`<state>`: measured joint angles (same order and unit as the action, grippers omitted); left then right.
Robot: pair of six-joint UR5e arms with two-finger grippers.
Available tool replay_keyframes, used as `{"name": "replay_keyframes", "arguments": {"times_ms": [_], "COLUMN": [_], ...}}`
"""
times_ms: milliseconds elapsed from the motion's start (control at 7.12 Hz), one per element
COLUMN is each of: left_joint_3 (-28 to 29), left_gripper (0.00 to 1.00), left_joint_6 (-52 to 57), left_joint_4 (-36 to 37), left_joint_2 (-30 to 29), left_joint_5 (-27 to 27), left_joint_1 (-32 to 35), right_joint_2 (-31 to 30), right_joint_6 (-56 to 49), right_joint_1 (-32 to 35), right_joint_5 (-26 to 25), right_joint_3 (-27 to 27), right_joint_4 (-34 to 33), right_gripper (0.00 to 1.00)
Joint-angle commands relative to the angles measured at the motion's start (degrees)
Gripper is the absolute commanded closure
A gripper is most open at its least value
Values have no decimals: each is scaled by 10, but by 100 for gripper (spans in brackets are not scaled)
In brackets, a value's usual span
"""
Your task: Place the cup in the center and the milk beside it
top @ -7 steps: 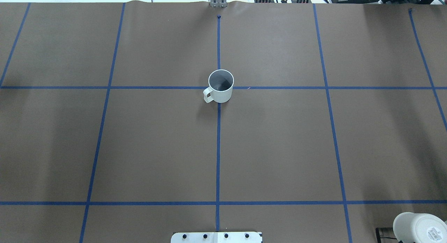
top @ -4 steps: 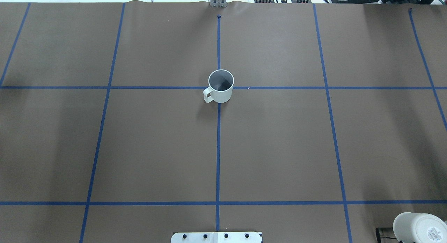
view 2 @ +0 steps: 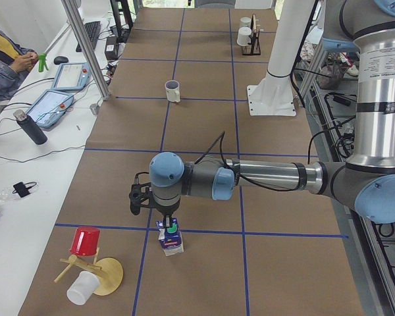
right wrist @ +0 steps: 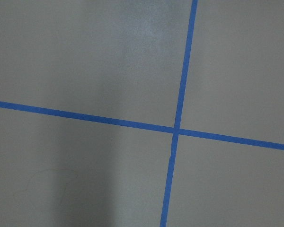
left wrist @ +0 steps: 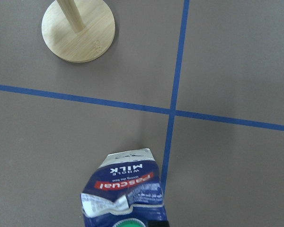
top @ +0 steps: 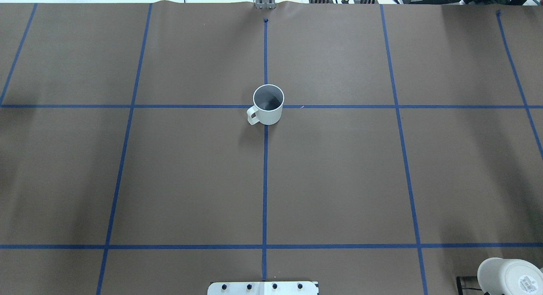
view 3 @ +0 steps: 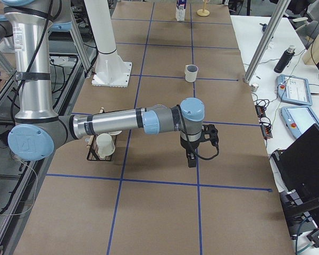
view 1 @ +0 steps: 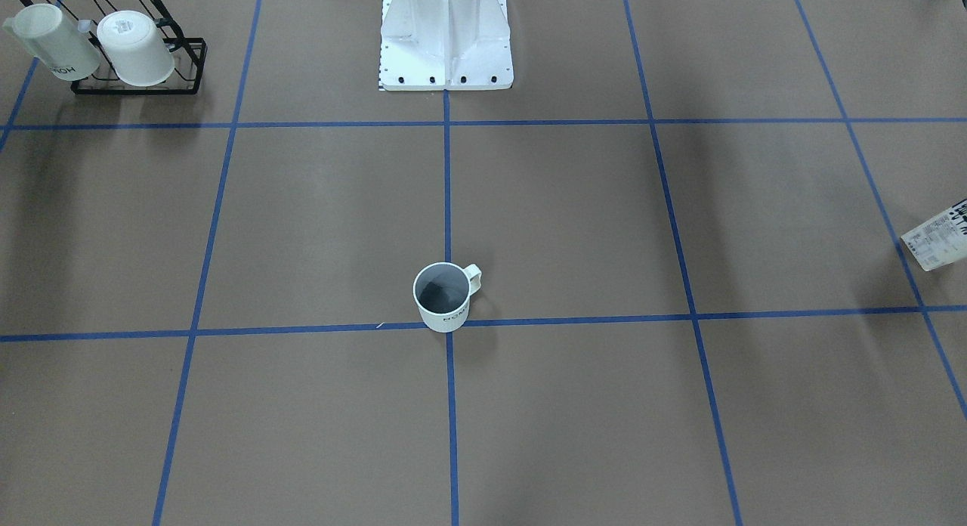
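Fingers on left gripper (view 2: 166, 226): down at top of milk (view 2: 172, 241), shut tbh. Carton stood upright near tape crossing (left wrist: 172, 112), cap seen at wrist view's 6 o'clock edge. Right gripper (view 3: 191, 158): hung over brown paper (right wrist: 85, 56), finger state can't be told. Cup (top: 268, 105) parked upright on center (view 1: 450, 335), handle at 8 o'clock in overhead view.

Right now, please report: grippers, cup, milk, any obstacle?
Left gripper at the milk top, shut. Right gripper over bare paper, state unclear. Cup upright on the center. No obstacle seen between.
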<state>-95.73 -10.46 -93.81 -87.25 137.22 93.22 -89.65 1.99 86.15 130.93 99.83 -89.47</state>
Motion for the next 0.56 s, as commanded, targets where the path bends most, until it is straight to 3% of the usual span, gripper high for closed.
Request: {"name": "replay_keyframes", "arguments": {"times_ms": [0,422], "left_joint_3": [5,45], "left_gripper": [2,2], "left_joint_6": [2,-28], "left_joint_4": [0,-8], "left_joint_2": [0,-9], "left_joint_5": [-1,0], "left_joint_1": [0,-1], "right_joint_2": [0,0], "right_joint_6": [0,1], "right_joint_1": [0,-1], "right_joint_5": [0,1], "right_joint_3": [-1,-2], "right_joint_4": [-1,0], "right_gripper": [0,0]}}
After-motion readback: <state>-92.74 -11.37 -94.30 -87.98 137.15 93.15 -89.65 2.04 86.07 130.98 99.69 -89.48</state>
